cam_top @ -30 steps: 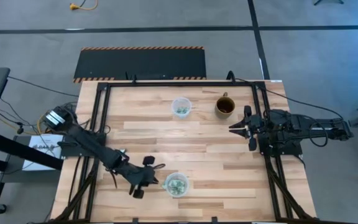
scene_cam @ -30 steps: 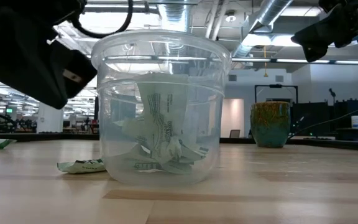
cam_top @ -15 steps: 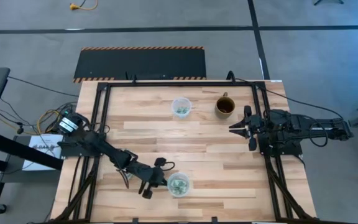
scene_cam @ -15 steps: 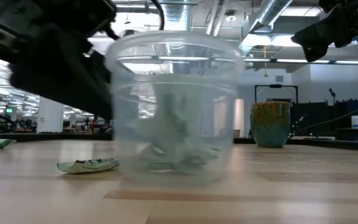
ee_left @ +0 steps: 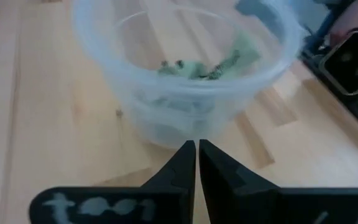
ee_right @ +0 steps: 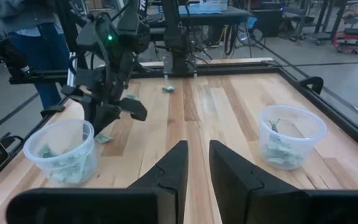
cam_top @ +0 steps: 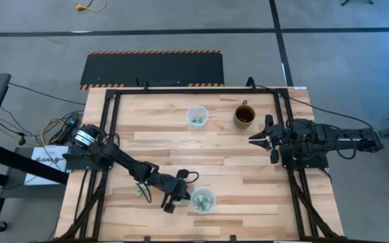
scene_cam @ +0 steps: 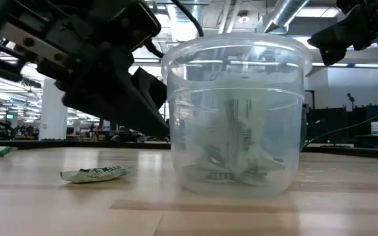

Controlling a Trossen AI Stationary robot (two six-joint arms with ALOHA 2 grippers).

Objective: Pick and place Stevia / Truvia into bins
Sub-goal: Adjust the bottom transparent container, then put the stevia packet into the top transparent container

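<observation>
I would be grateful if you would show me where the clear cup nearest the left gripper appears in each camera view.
High view: the near cup sits low centre, just right of the left gripper.
Low view: it fills the middle.
Left wrist view: at the top, past the shut fingers.
Right wrist view: lower left.
Shared landmark: the loose packet on the table, by the left arm.

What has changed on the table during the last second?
The left gripper, shut, pushed the near cup of packets along the near edge toward the right arm's side. A loose packet stayed behind it. The right gripper, the far cup and the mug did not move.
</observation>
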